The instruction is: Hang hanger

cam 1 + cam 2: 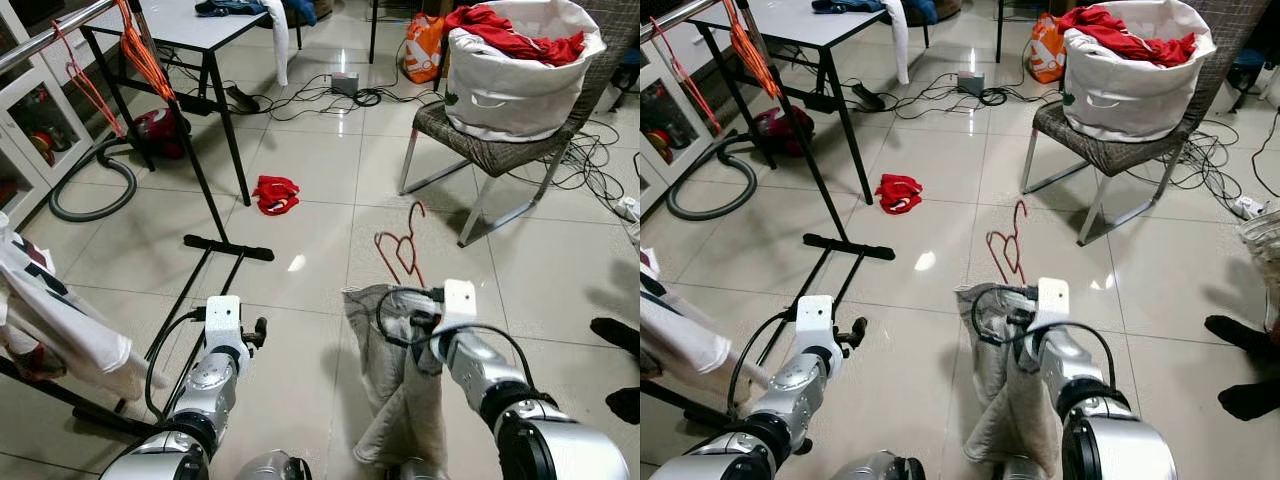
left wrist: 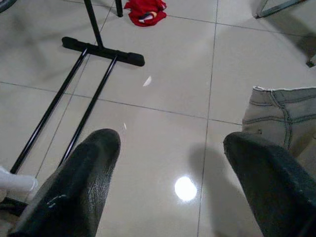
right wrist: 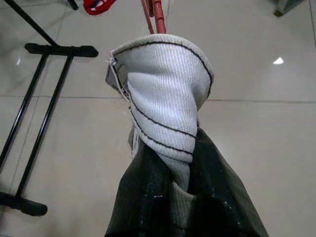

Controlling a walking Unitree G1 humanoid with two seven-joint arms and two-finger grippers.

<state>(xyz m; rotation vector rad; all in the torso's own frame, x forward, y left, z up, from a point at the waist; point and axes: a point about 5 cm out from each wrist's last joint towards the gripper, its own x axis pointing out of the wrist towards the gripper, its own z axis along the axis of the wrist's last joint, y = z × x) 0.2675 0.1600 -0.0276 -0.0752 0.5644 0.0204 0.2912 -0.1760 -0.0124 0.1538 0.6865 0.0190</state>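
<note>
My right gripper (image 1: 428,318) is shut on the waistband of a grey garment (image 1: 392,395), which hangs down from it above the floor; the right wrist view shows the bunched cloth (image 3: 165,113) squeezed between the dark fingers (image 3: 144,197). A red hanger (image 1: 403,246) sticks out just beyond the garment's top edge. Its lower part is hidden in the cloth. My left gripper (image 2: 170,148) is open and empty, high over the tiles beside the black clothes rack's base (image 1: 228,247). The rack's rail (image 1: 60,30) at the upper left carries orange hangers (image 1: 143,52).
A wicker chair (image 1: 490,150) at the right holds a white laundry basket (image 1: 515,85) with red clothes. A red cloth (image 1: 275,194) lies on the floor. A vacuum hose (image 1: 95,190), cables (image 1: 320,98) and a white table (image 1: 190,25) lie farther back. A person's shoes (image 1: 615,335) are at the right edge.
</note>
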